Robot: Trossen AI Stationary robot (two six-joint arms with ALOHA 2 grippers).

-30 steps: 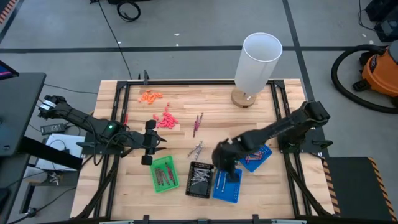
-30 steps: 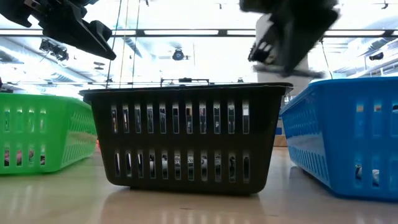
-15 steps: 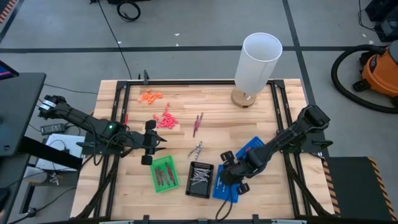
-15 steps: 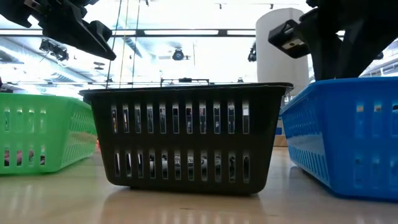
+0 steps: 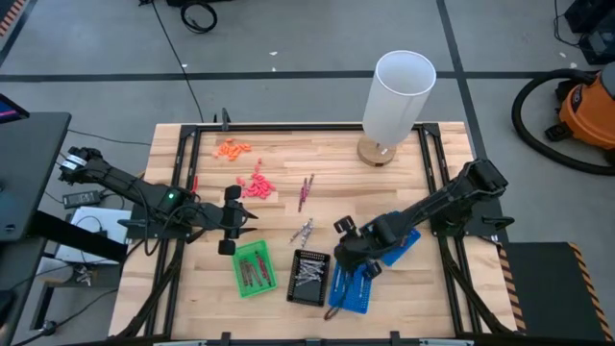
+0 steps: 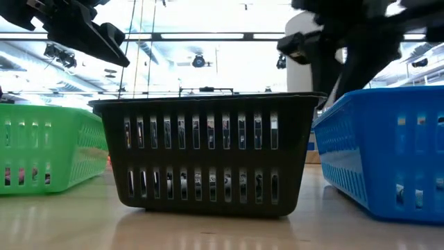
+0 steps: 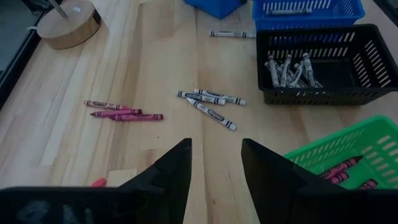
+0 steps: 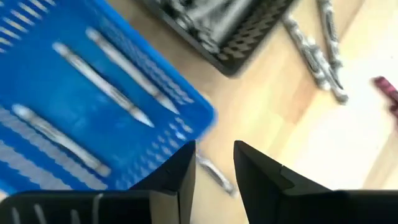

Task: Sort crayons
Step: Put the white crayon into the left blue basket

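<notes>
Just above the far edge of the blue tray (image 5: 351,288), the right tool (image 5: 348,258) hangs with its fingers parted and empty, apparently positioned to pick up the loose crayon lying just outside. Sorting looks partly done: grey crayons (image 7: 211,101) and dark red ones (image 7: 121,112) lie loose mid-worktop (image 5: 211,279), while others fill the black tray (image 5: 307,277) and green tray (image 5: 254,267). The left tool (image 5: 231,219) waits open beside the green tray, facing the loose sticks.
</notes>
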